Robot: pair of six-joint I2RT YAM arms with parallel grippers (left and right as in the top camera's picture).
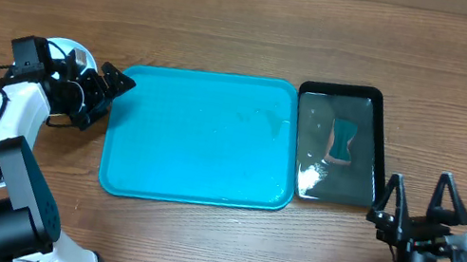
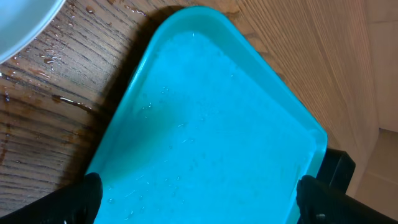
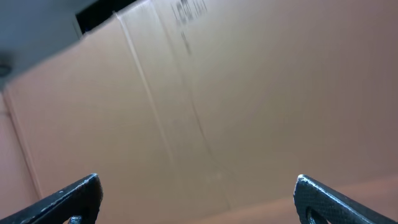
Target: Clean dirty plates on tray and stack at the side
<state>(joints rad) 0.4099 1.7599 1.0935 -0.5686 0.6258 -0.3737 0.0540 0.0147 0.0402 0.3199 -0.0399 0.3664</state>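
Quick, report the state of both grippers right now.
Left gripper: open, holding nothing, at the left end of the turquoise tray.
Right gripper: open, holding nothing.

Quick headcount: one big turquoise tray [image 1: 203,140], one smaller black tray [image 1: 354,186] with one blue sponge-looking thing [image 1: 341,142] in it, only one white plate [image 2: 18,22] that I can make out, and two claws, left claw [image 1: 114,98] and right claw [image 1: 420,183], on one wooden tabletop [image 1: 234,16].
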